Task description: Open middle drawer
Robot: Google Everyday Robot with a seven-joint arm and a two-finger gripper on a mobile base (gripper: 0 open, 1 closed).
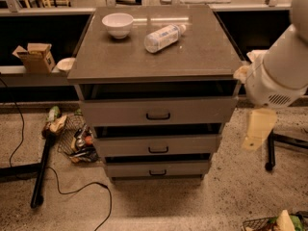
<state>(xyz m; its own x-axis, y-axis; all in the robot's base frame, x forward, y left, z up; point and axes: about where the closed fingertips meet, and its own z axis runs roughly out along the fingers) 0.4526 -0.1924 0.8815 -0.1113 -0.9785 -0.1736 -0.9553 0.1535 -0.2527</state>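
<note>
The grey cabinet (202, 57) has three drawers. The middle drawer (192, 145) is the mid-sized front, with a small dark handle (158, 149) at its centre and a dark gap above it. The larger top drawer (202, 110) and the smallest bottom drawer (187, 168) lie above and below it. My white arm (281, 71) comes in from the right, beside the cabinet's right edge. My gripper (257, 129) hangs as a cream piece under the arm, to the right of the middle drawer's level and apart from its front.
A white bowl (118, 24) and a plastic bottle (163, 36) lying on its side rest on the cabinet top. A wire basket of clutter (77, 138), a black cable (77, 191) and a dark pole (41, 172) lie on the floor at the left. A chair base (276, 150) stands at the right.
</note>
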